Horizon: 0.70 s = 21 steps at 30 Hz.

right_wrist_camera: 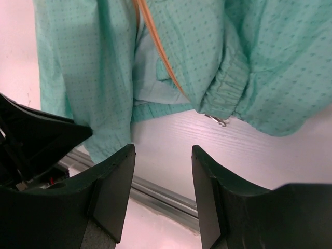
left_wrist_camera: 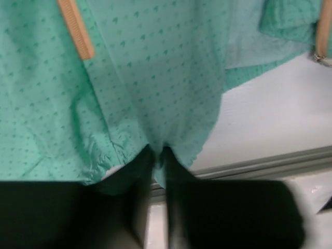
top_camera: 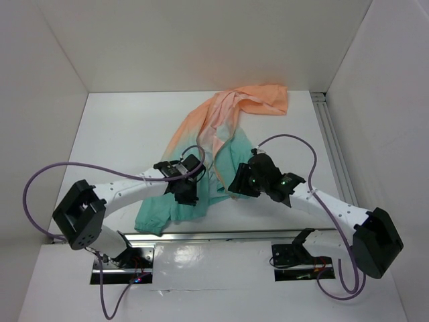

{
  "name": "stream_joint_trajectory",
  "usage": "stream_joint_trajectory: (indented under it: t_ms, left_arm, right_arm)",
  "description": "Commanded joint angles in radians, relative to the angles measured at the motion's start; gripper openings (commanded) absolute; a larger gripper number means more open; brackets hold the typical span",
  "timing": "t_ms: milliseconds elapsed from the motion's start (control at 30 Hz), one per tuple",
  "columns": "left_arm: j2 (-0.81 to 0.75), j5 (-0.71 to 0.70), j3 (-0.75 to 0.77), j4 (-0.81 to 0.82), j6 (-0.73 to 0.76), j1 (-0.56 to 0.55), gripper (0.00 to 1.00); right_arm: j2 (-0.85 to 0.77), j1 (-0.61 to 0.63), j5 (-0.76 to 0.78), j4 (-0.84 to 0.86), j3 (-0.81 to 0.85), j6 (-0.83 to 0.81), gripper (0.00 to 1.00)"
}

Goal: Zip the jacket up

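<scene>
Between left fingers, jacket hem pinched; right fingers spread, jacket beyond.

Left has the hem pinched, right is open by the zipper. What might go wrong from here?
1. The left gripper holds only a thin fold of the jacket hem; the soft fabric may slip under tension.
2. The metal zipper pull lies against gathered fabric, so the open right gripper could catch cloth instead.
3. The jacket is bunched, so pulling may drag it whole.
</scene>
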Motion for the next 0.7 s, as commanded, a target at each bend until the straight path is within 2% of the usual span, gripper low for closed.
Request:
stream_joint_trajectory:
  t_ms: [0,67,167,200,300,367,467,667]
  left_arm:
    - [-0.015,0.044,0.049,0.038,0.02,0.026,0.19]
    - [-0.038,0.093,0.061,0.023,0.043,0.089,0.0]
    - [-0.131,0.146,0.051,0.012,0.082,0.169,0.0]
    - [-0.16,0.162,0.051,0.012,0.095,0.229,0.0]
    - [-0.236,0.254,0.051,0.012,0.175,0.328,0.0]
    - [-0.236,0.3,0.064,-0.017,0.232,0.361,0.0]
    - [-0.236,0.289,0.064,-0.031,0.272,0.398,0.0]
    - [-0.247,0.3,0.046,-0.031,0.304,0.52,0.0]
  right_arm:
    - [0.02,-0.003,-0.064,0.09,-0.016,-0.003,0.55]
    - [0.042,-0.003,-0.097,0.127,-0.016,-0.017,0.55]
    - [0.052,0.006,-0.134,0.161,-0.016,-0.028,0.55]
    - [0.053,0.006,-0.15,0.176,-0.016,-0.04,0.55]
    - [0.077,0.006,-0.22,0.288,-0.025,-0.04,0.55]
    - [0.105,0.015,-0.274,0.405,-0.036,-0.04,0.55]
    - [0.204,0.039,-0.331,0.532,-0.019,-0.029,0.55]
    - [0.433,0.108,-0.368,0.678,0.082,-0.009,0.7]
